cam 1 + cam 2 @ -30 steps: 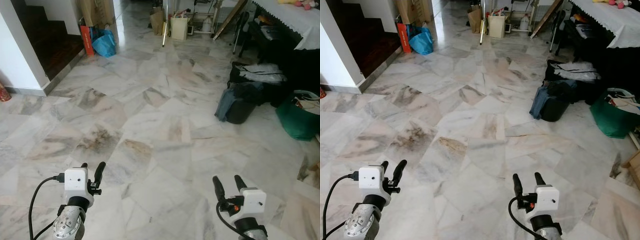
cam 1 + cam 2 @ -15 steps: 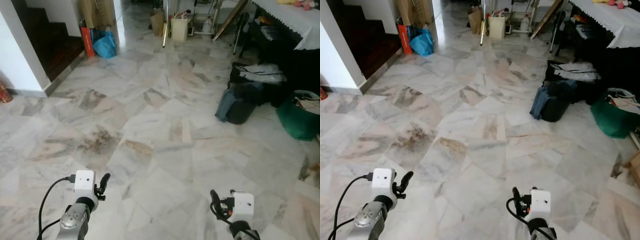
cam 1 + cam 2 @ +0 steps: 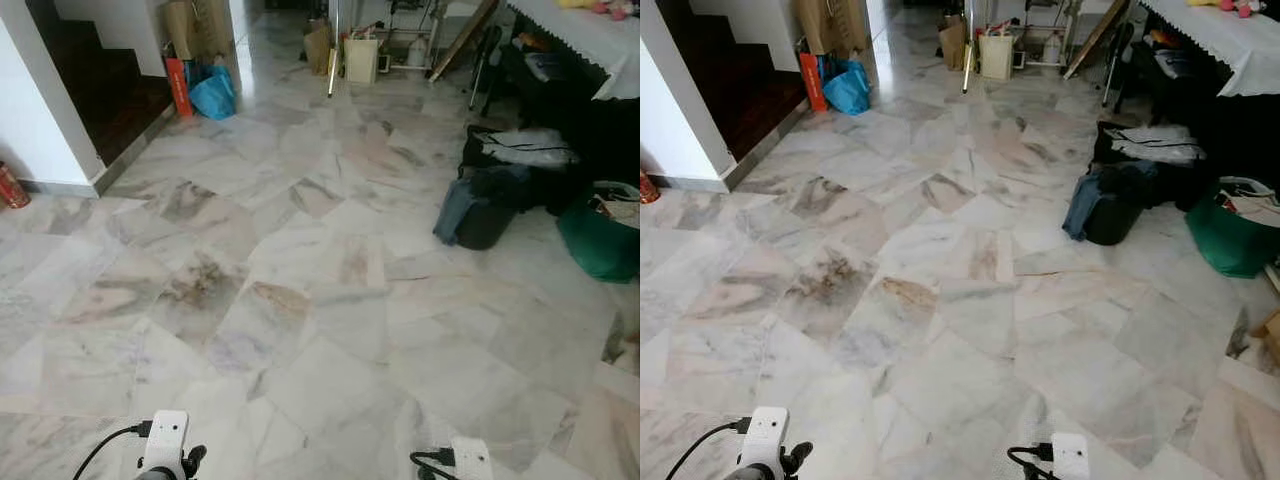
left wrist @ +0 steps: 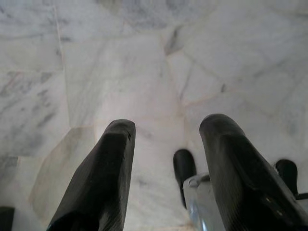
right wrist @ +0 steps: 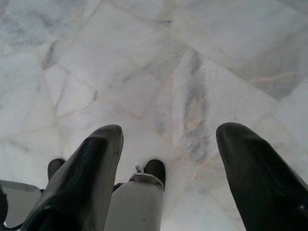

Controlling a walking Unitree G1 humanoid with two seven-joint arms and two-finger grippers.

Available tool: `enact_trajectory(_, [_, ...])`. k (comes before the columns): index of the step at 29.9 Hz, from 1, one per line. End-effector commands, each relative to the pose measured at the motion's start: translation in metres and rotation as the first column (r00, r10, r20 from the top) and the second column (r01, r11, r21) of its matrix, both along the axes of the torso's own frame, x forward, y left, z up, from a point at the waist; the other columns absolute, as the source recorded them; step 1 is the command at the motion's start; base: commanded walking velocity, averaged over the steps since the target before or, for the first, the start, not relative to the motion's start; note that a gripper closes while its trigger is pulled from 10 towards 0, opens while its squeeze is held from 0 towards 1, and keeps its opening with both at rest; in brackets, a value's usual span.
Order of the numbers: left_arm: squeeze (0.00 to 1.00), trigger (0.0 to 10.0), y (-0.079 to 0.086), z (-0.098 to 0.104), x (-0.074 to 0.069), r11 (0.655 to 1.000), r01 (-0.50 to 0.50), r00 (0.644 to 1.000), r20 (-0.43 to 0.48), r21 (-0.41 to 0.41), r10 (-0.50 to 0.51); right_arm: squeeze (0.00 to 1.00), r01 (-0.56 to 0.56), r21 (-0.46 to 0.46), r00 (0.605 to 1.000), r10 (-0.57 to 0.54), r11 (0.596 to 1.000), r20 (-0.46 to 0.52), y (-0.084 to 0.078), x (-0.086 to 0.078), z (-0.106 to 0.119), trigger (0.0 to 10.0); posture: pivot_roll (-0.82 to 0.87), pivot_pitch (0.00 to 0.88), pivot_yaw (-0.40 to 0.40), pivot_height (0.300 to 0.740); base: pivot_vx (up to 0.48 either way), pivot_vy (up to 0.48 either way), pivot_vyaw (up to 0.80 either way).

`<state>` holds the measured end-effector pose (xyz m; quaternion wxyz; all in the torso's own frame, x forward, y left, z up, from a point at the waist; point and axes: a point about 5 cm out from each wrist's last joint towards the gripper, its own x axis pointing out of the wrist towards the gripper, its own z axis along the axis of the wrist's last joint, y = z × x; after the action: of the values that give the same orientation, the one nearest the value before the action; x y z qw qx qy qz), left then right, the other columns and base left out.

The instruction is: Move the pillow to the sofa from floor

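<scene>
Both arms hang low at the bottom edge of the eye views, where the white wrist box of the left arm and that of the right arm stick up. In the left wrist view my left gripper is open, with bare marble floor between its two black fingers. My right gripper is open too, over the same pale veined tiles, holding nothing.
Dark bags and clothes lie on the floor at the right, with a green bag beside them. A white-clothed table stands at the far right. A blue bag and an orange box sit by the dark stairwell.
Both arms have dropped steadily towards the bottom edge, so the right gripper's fingers seen earlier in the eye views are now out of frame. The head view has shifted only slightly.
</scene>
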<state>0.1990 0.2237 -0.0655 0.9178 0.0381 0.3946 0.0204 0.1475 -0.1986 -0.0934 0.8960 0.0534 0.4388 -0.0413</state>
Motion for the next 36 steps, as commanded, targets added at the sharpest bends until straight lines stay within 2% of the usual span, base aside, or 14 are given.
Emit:
enact_trajectory(1, [0.0,10.0,-0.001,-0.003,-0.004,1.0,-0.02,1.0,-0.024,-0.007,0.02,0.0,0.026,0.004,0.999,-0.026,1.0,-0.026,-0.01,-0.006,-0.001,10.0,0.04,0.0,-0.016,0.74,0.0,0.0,0.0])
enact_trajectory(3, [0.0,10.0,-0.002,-0.004,-0.005,1.0,-0.022,0.999,-0.03,-0.007,0.021,0.0,0.031,0.001,0.999,-0.031,1.0,-0.036,-0.014,-0.007,-0.001,10.0,0.04,0.0,-0.017,0.74,0.0,0.0,0.0])
enact_trajectory(8, [0.0,10.0,-0.006,-0.006,-0.004,0.999,-0.033,0.998,-0.047,-0.017,0.032,0.0,0.065,-0.013,0.997,-0.065,0.998,-0.03,-0.04,-0.011,0.003,10.0,0.03,0.0,-0.028,0.74,0.0,0.0,0.0])
enact_trajectory(15, [0.0,10.0,-0.006,-0.009,-0.01,0.999,-0.044,0.997,-0.066,-0.018,0.043,0.0,0.054,-0.029,0.998,-0.055,0.998,-0.038,-0.047,-0.015,0.004,10.0,0.03,0.0,-0.033,0.74,0.0,0.0,0.0])
enact_trajectory(21, [0.0,10.0,-0.001,-0.011,-0.015,0.999,-0.052,0.995,-0.082,-0.009,0.051,0.0,0.059,-0.012,0.998,-0.06,0.998,-0.022,-0.041,-0.01,0.004,10.0,0.04,0.0,-0.028,0.74,0.0,0.0,0.46])
enact_trajectory(26, [0.0,10.0,0.003,-0.012,-0.02,0.999,-0.052,0.994,-0.097,0.001,0.052,0.0,0.055,0.008,0.997,-0.055,0.998,-0.051,-0.015,-0.009,-0.002,10.0,0.04,0.0,-0.018,0.74,0.0,0.0,0.8])
enact_trajectory(27, [0.0,10.0,0.003,-0.012,-0.02,0.999,-0.052,0.994,-0.097,0.001,0.052,0.0,0.055,0.008,0.997,-0.055,0.998,-0.051,-0.015,-0.009,-0.002,10.0,0.04,0.0,-0.018,0.74,0.0,0.0,0.8])
enact_trajectory(28, [0.0,10.0,0.003,-0.013,-0.021,0.999,-0.048,0.994,-0.102,0.003,0.048,0.0,0.052,0.019,0.997,-0.051,0.998,-0.053,-0.005,-0.006,-0.003,10.0,0.04,0.0,-0.016,0.74,0.0,0.0,0.8])
enact_trajectory(36, [0.0,10.0,0.001,-0.011,-0.017,0.999,-0.034,0.996,-0.088,0.001,0.034,0.0,0.04,0.026,0.997,-0.038,0.999,-0.067,0.008,-0.006,-0.006,10.0,0.04,0.0,-0.012,0.74,0.0,0.0,0.8])
